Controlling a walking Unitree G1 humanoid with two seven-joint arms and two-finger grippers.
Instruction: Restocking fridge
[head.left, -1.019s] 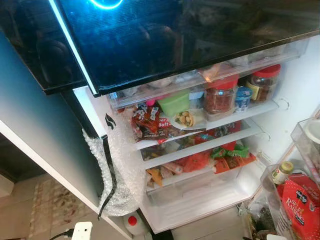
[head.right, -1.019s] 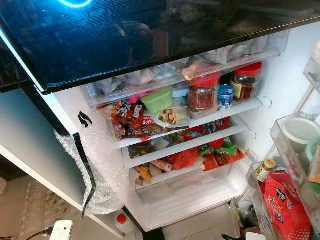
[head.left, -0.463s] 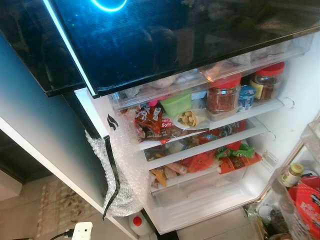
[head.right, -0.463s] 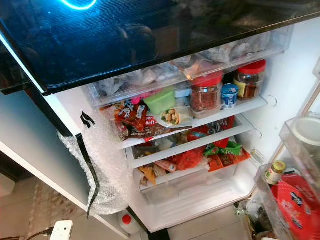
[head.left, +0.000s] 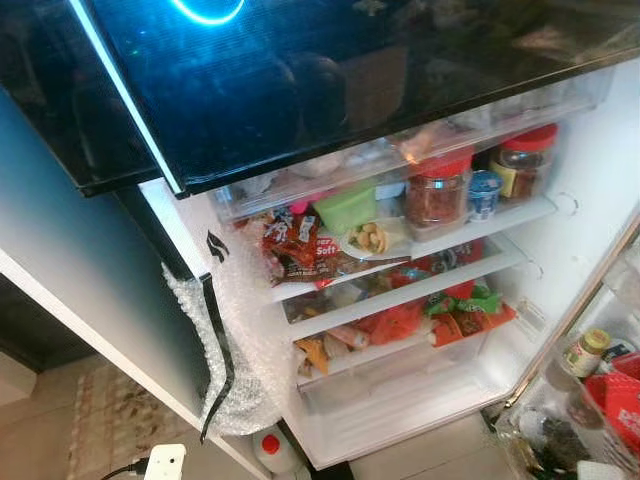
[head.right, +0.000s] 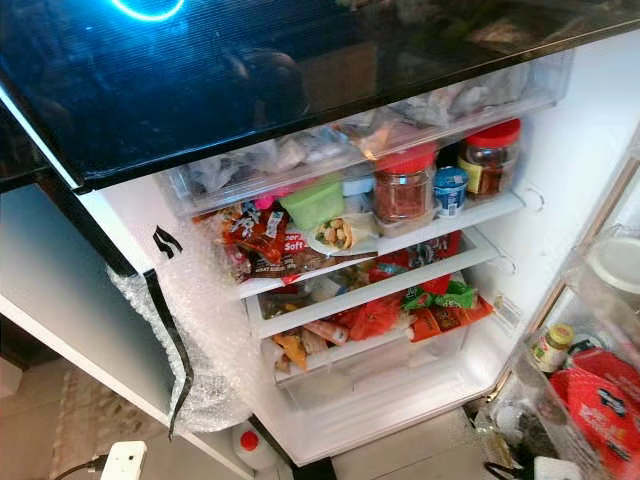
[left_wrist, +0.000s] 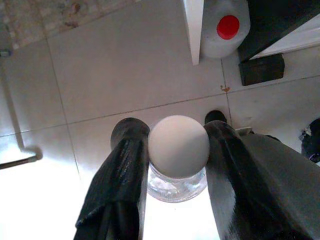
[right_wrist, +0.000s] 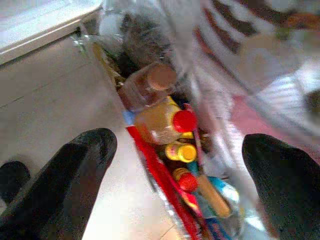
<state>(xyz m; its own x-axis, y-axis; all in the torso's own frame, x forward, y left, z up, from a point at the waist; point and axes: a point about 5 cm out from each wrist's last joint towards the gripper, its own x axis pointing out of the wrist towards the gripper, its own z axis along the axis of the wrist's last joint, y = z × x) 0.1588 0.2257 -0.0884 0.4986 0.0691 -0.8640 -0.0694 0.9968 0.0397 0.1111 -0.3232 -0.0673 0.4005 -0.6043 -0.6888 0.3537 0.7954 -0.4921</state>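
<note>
The fridge (head.left: 590, 190) stands open, its dark upper door cutting off the top shelf's back. On the upper shelf (head.left: 480, 222), at 2 o'clock in the head view, two red-lidded jars (head.left: 438, 190) flank a blue tub (head.left: 484, 194); a green box (head.left: 347, 206) sits left of them. Snack packets (head.left: 298, 243) crowd the lower shelves, labels too blurred to read. Bubble wrap (head.left: 235, 350) drapes at 7 o'clock. The door bins (head.right: 590, 370) at 4 o'clock are cut off by the frame edge.

The left gripper (left_wrist: 176, 150) pinches a clear jar (left_wrist: 177, 155) with a pale round lid, over floor tiles; a jug (left_wrist: 225, 27) lies at 1 o'clock. The right gripper (right_wrist: 175, 165) has fingers spread wide above blurred bottles (right_wrist: 162, 120).
</note>
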